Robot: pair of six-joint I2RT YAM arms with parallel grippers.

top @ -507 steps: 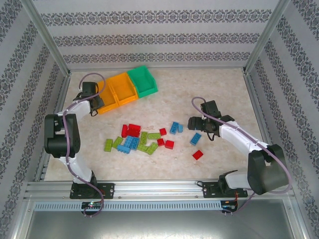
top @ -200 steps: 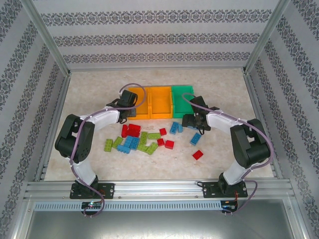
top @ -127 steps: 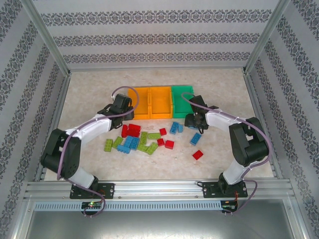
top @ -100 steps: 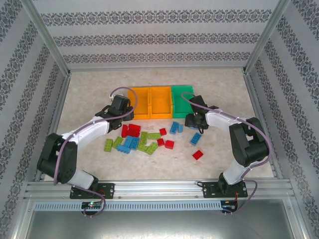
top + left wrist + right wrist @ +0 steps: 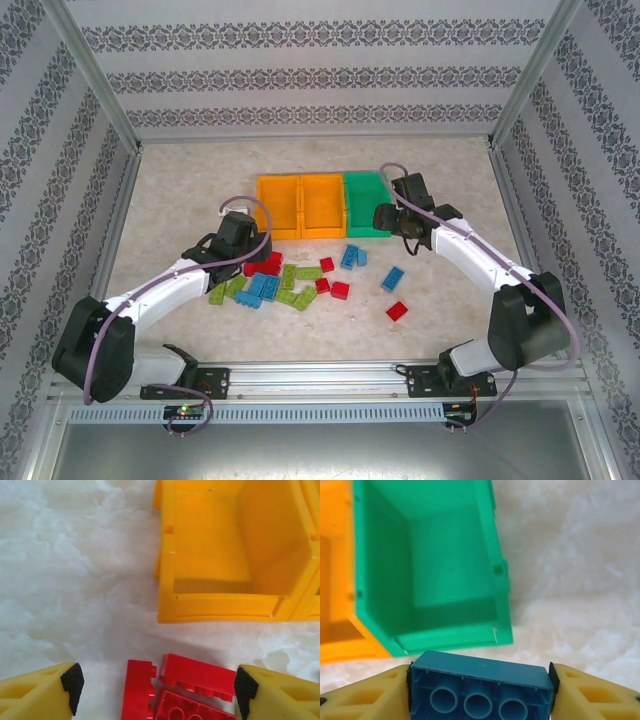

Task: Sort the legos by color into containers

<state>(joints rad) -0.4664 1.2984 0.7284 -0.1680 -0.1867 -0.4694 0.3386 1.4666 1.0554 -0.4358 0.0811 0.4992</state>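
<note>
One blue brick (image 5: 480, 682) now sits gripped in the right tool (image 5: 480, 677), just before the green bin (image 5: 450, 635); left of it, the left tool (image 5: 157, 682) has opened over red bricks (image 5: 197, 672): sorting starts

Containers (image 5: 300, 205) and legos (image 5: 340, 290): smooth, slightly glossy moulded plastic; desk (image 5: 180, 200): matt, mottled stone-look; frame rails (image 5: 320, 376): brushed metal

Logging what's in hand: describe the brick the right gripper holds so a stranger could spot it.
Find the green bin at the right end of the bin row; the right gripper sits by its near corner. Between its yellow fingers is an oblong blue brick, three round underside tubes showing, unlike the other blue bricks lying loose on the table.
</note>
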